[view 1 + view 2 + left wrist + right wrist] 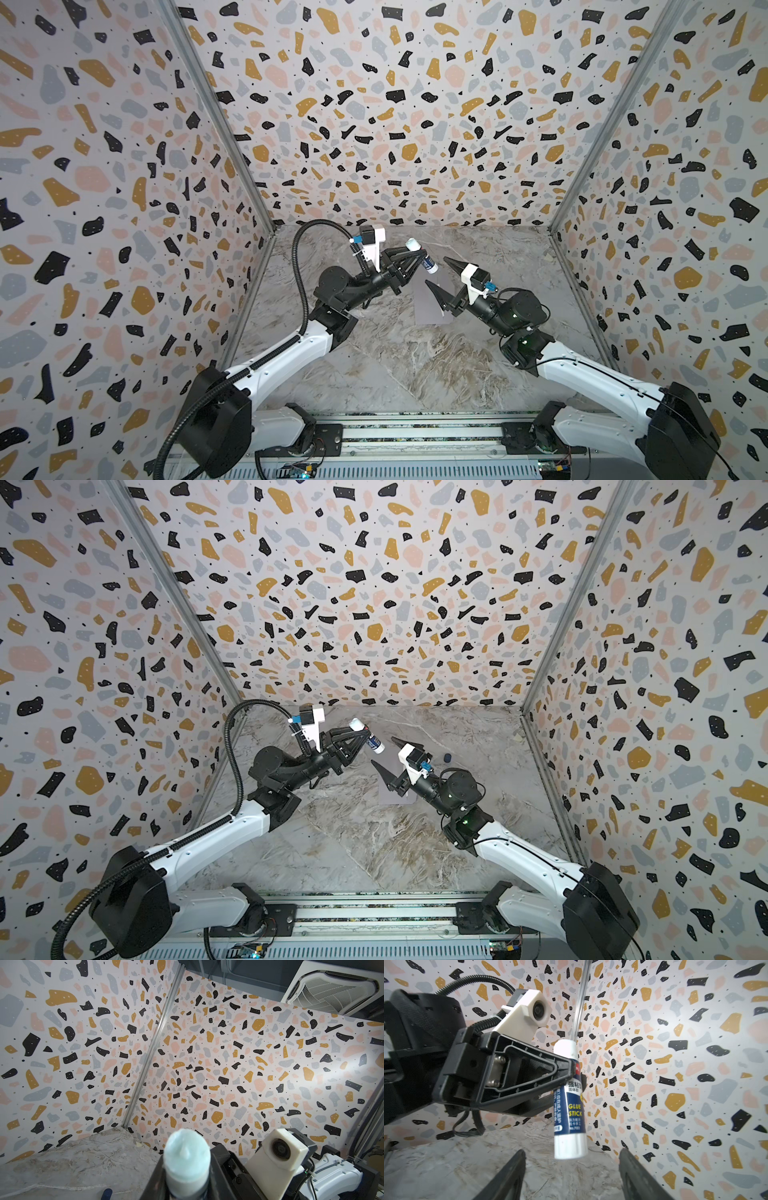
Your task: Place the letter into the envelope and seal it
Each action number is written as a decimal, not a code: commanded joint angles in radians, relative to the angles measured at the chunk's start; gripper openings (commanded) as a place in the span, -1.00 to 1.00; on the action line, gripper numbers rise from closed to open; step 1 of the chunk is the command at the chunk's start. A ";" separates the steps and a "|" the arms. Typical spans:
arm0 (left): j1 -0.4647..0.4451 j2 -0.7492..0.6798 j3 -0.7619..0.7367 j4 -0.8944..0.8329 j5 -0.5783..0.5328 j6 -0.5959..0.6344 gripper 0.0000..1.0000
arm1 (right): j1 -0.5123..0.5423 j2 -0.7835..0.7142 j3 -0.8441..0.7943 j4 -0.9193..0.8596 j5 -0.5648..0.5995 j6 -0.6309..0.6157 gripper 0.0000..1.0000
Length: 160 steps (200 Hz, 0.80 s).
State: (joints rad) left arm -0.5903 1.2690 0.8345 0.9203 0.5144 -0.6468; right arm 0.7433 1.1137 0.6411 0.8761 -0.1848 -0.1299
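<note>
With left gripper (417, 253): pinching glue stick (429, 264) at mid-body, raised above marble table (395, 365), centre-far. With right gripper (437, 272): spread wide, empty, just right of stick. Below right gripper: envelope (426, 311), flat on table.

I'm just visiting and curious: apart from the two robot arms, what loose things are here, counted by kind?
Glue stick: 1
Envelope: 1
Dark blue cap: 1
Tiny pale scrap: 1
Total: 4
</note>
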 commanded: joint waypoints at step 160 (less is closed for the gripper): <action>-0.004 -0.013 0.021 0.053 0.007 0.004 -1.00 | 0.065 0.052 0.068 0.081 0.123 -0.130 -0.26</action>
State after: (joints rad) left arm -0.5903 1.2690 0.8345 0.9203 0.5144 -0.6468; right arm 0.8013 1.1664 0.6613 0.9287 -0.0734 -0.2562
